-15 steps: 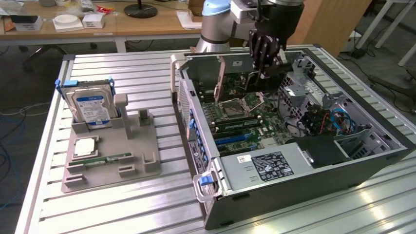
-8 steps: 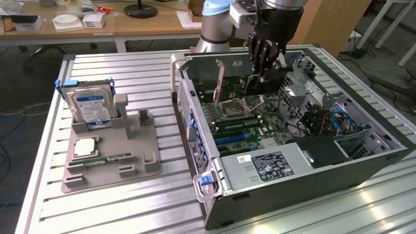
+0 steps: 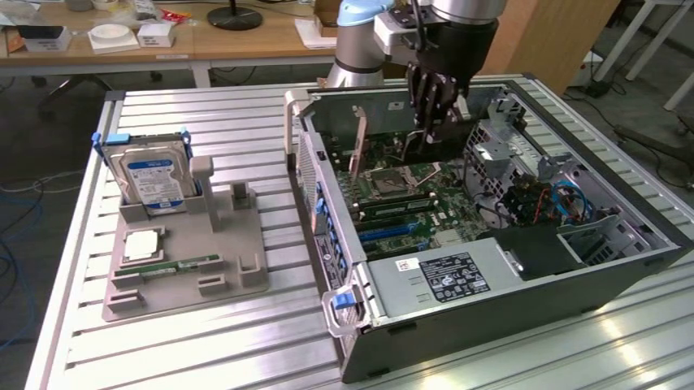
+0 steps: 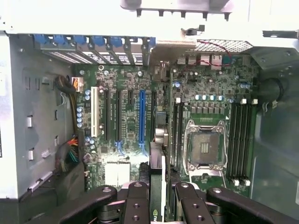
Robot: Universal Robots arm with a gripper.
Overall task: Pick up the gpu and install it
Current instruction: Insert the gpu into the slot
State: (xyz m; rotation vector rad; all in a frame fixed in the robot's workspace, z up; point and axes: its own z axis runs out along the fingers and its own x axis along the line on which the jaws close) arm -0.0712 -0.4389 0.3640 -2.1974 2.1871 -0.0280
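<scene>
**Holding the gpu above the open computer case**

Gripping the gpu edge-on between narrowly set fingers, with the gripper hanging inside the open computer case, above the motherboard and toward the case's rear wall. Seen from the wrist view as a thin dark card running down between the two fingers, lined up close beside the blue expansion slot but not yet seated in it. Pick-up judged done; installation judged only partly along, with the card lifted clear of the board and no contact with any slot visible. Left on the grey parts holder, well apart from the case on the counter: a hard drive standing upright and a memory stick standing on its long edge. Empty processor socket beside the card's line.
</scene>
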